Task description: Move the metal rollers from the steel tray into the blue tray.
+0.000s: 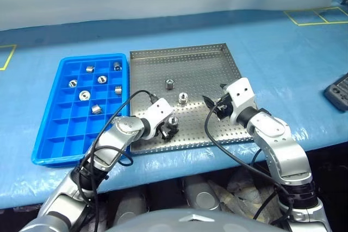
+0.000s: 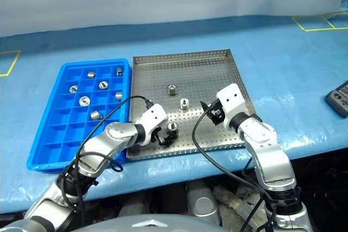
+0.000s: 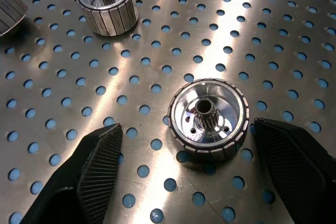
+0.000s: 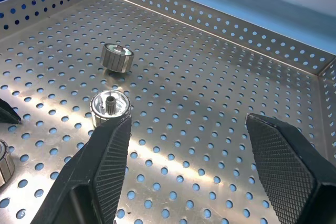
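**Small, hard and slick: take the roller by its ribbed side**

The nearest roller (image 3: 208, 119) stands on end on the steel tray's (image 1: 206, 58) perforated floor, hole upward, between the left gripper's (image 3: 194, 174) fingers (image 3: 97, 161), which are spread wide to either side and not touching it. It looks like solid polished metal: stiff, dense for its size, not fragile, but slippery on the bright top face. The grooved outer wall is the place to pinch, fingers on opposite sides at mid-height; a grip too high could squirt it out, and on end it may tip or roll if nudged.

In the head view, two more rollers (image 1: 183, 99) (image 1: 169, 84) stand toward twelve o'clock from it, near the tray's centre. The right gripper (image 4: 186, 150) hovers over the tray at about three o'clock, fingers apart and holding nothing.

The blue tray (image 1: 54, 153) lies at nine o'clock, just beside the steel tray on the tabletop (image 1: 283, 63), with seven rollers (image 1: 84, 95) already sitting in separate compartments.
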Tool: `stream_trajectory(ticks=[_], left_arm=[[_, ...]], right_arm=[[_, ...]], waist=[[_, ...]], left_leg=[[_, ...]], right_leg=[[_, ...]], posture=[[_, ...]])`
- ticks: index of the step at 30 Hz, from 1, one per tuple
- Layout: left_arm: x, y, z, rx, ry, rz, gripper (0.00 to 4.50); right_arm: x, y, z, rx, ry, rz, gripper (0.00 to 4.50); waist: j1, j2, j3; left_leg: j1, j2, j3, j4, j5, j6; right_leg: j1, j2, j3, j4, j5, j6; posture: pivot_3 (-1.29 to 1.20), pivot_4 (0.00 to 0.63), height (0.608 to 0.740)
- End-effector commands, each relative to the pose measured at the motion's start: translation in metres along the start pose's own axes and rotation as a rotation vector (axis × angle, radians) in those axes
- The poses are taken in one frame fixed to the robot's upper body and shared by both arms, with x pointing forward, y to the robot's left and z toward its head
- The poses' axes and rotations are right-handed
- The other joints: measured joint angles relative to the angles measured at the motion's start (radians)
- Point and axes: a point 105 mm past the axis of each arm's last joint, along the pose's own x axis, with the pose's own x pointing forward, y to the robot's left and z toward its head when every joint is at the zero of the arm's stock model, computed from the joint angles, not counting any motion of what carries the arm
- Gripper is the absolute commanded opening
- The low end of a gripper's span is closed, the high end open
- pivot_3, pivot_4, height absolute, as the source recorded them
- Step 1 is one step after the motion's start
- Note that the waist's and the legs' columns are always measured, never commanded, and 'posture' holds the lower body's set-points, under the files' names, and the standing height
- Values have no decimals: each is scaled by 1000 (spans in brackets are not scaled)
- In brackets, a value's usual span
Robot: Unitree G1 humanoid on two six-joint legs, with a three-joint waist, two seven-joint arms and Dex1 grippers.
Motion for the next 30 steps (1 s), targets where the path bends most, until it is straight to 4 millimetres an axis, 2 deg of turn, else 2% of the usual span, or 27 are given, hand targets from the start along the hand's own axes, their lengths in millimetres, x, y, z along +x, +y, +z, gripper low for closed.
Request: stream_trajectory(ticks=[1, 3, 9, 13, 17, 20, 26, 30], left_arm=[[3, 1, 7, 1, -24, 8, 4192], [4, 0, 10, -5, -36, 3, 3824], [5, -2, 9, -15, -36, -2, 3824], [3, 1, 9, -17, -37, 8, 2947], [3, 1, 9, -23, -39, 13, 2947], [3, 1, 9, -23, -43, 15, 2437], [3, 2, 10, -27, -50, 18, 2437], [3, 3, 11, -30, -53, 23, 1726]], right_arm=[[0, 1, 15, -16, -59, 0, 3648], [1, 3, 14, -12, -55, 12, 3648], [2, 8, 12, -3, -47, 42, 3648], [-1, 18, 10, 24, -46, 130, 3648], [-6, 23, 3, 15, -29, 209, 3648], [-10, 24, 2, 13, -26, 240, 3648], [-13, 21, -4, -4, -6, 267, 3648], [-13, 27, -4, -5, -7, 306, 3648]], waist=[[0, 0, 0], [0, 0, 0], [-1, 0, 0], [-1, 0, 0], [0, 0, 0], [0, 0, 0], [0, 0, 0], [1, 0, 0]], left_leg=[[0, 0, 0, 0, 0, 0], [0, 0, 0, 0, 0, 0], [0, 0, 1, 0, 0, 0], [0, 0, 1, 0, 0, 0], [0, 0, 1, 1, 0, 1], [0, 0, 1, 1, 0, 1], [0, 0, 2, 4, -1, 1], [-1, 0, 2, 6, -1, 2]], right_leg=[[0, 0, 0, 0, 0, 0], [0, 0, 0, 0, 0, 0], [0, 0, 1, 0, 0, 0], [0, 0, 2, 0, 0, 1], [0, 0, 2, 0, 0, 1], [0, 0, 2, 0, 1, 1], [1, 1, 2, 1, 1, 2], [2, 1, 2, 1, 2, 3]], posture=[[-272, 150, 740], [-272, 150, 740], [-272, 150, 740], [-272, 150, 740], [-272, 150, 740], [-255, 150, 740], [-250, 150, 740], [-249, 150, 740]])
